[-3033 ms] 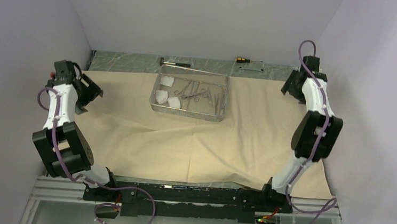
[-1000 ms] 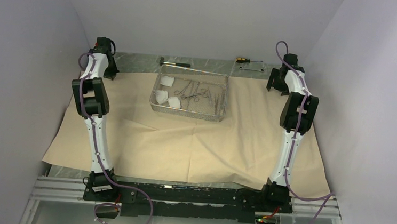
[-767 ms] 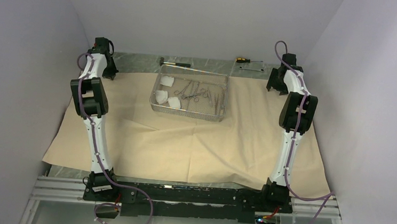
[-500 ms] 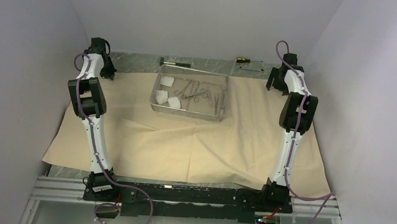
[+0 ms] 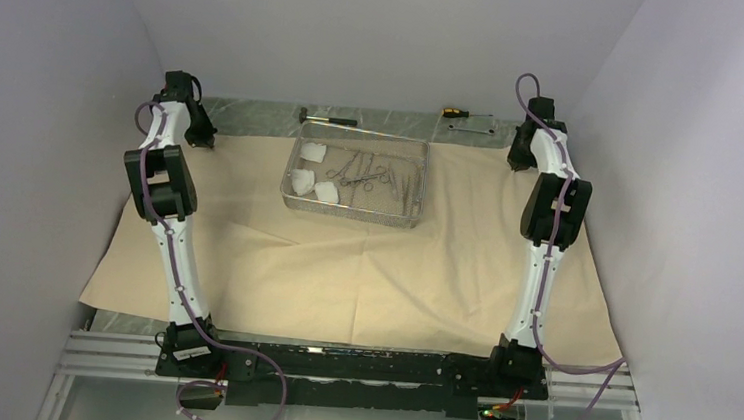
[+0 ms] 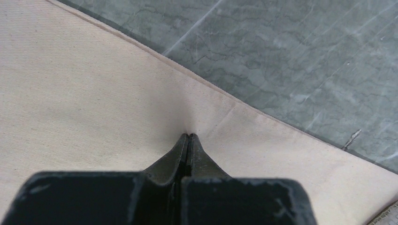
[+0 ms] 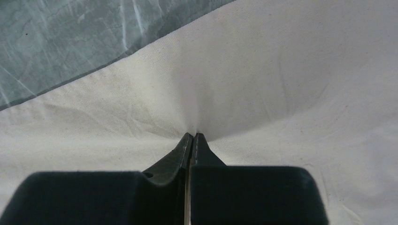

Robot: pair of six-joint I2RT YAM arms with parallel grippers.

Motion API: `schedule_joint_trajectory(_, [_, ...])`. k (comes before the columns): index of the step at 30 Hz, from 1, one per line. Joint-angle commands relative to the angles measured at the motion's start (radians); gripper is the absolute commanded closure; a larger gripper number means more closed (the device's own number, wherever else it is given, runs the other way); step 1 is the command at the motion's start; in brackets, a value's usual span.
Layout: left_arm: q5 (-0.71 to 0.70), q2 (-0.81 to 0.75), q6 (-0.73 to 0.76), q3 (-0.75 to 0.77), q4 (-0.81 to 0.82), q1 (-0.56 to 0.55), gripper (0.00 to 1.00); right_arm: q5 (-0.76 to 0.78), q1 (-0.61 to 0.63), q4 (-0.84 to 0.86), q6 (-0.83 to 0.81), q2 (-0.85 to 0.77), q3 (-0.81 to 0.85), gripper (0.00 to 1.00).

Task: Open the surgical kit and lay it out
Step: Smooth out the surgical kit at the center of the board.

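The beige wrap cloth [image 5: 343, 268] lies spread over the table. The steel mesh tray [image 5: 347, 215] stands on its far middle and holds white gauze pads [image 5: 302, 180], ring-handled clamps [image 5: 366, 174] and slim tweezers [image 5: 408, 183]. My left gripper [image 5: 201, 138] is at the cloth's far left corner. In the left wrist view its tips [image 6: 188, 136] are shut, with the cloth [image 6: 94, 93] puckered between them close to its edge. My right gripper [image 5: 516, 161] is at the far right corner. Its tips [image 7: 193, 135] are shut on a tented fold of cloth [image 7: 281, 93].
Behind the cloth, a black-handled hammer [image 5: 327, 119], a yellow-handled screwdriver [image 5: 453, 110] and a small metal plate [image 5: 473, 126] lie on the grey marbled table top [image 6: 291, 56]. Walls stand close on the left, right and back. The cloth's near edge reaches the arm bases.
Both arms stretched out to the cloth's far corners. Over the last second the left gripper slid left with its corner, and the right gripper's fingers shut on the cloth.
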Motion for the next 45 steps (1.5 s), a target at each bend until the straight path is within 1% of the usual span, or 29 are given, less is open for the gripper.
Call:
schedule_joint_trajectory(1, [0.069, 0.089, -0.019, -0.035, 0.002, -0.008, 1.00, 0.049, -0.009, -0.037, 0.015, 0.087, 0.019, 1.00])
schedule_joint_trajectory(9, [0.074, 0.132, -0.050, 0.050, 0.072, -0.008, 1.00, 0.123, -0.011, 0.134, 0.110, 0.053, 0.002, 1.00])
schedule_joint_trajectory(13, [0.070, 0.158, -0.072, 0.099, 0.110, -0.008, 1.00, 0.108, -0.015, 0.204, 0.153, 0.055, 0.022, 1.00])
schedule_joint_trajectory(17, [0.023, 0.165, -0.090, 0.127, 0.132, -0.003, 1.00, 0.110, -0.017, 0.230, 0.173, 0.081, 0.065, 1.00])
schedule_joint_trajectory(21, [0.001, 0.163, -0.113, 0.135, 0.163, 0.013, 1.00, 0.108, -0.028, 0.290, 0.200, 0.081, 0.047, 1.00])
schedule_joint_trajectory(24, [0.011, 0.166, -0.139, 0.141, 0.199, 0.032, 1.00, 0.103, -0.041, 0.335, 0.230, 0.084, 0.042, 1.00])
schedule_joint_trajectory(35, [-0.025, 0.204, -0.227, 0.205, 0.255, 0.085, 1.00, 0.109, -0.072, 0.360, 0.298, 0.122, 0.106, 1.00])
schedule_joint_trajectory(42, [0.014, 0.200, -0.211, 0.203, 0.269, 0.094, 1.00, 0.064, -0.077, 0.351, 0.255, 0.080, 0.054, 1.00])
schedule_joint_trajectory(43, [0.028, 0.200, -0.208, 0.205, 0.260, 0.097, 1.00, 0.060, -0.077, 0.337, 0.245, 0.065, 0.046, 0.91])
schedule_joint_trajectory(44, [0.041, 0.195, -0.205, 0.206, 0.253, 0.100, 0.94, 0.058, -0.077, 0.323, 0.235, 0.052, 0.039, 0.79])
schedule_joint_trajectory(45, [0.052, 0.187, -0.197, 0.199, 0.247, 0.102, 0.85, 0.059, -0.077, 0.307, 0.223, 0.035, 0.030, 0.69])
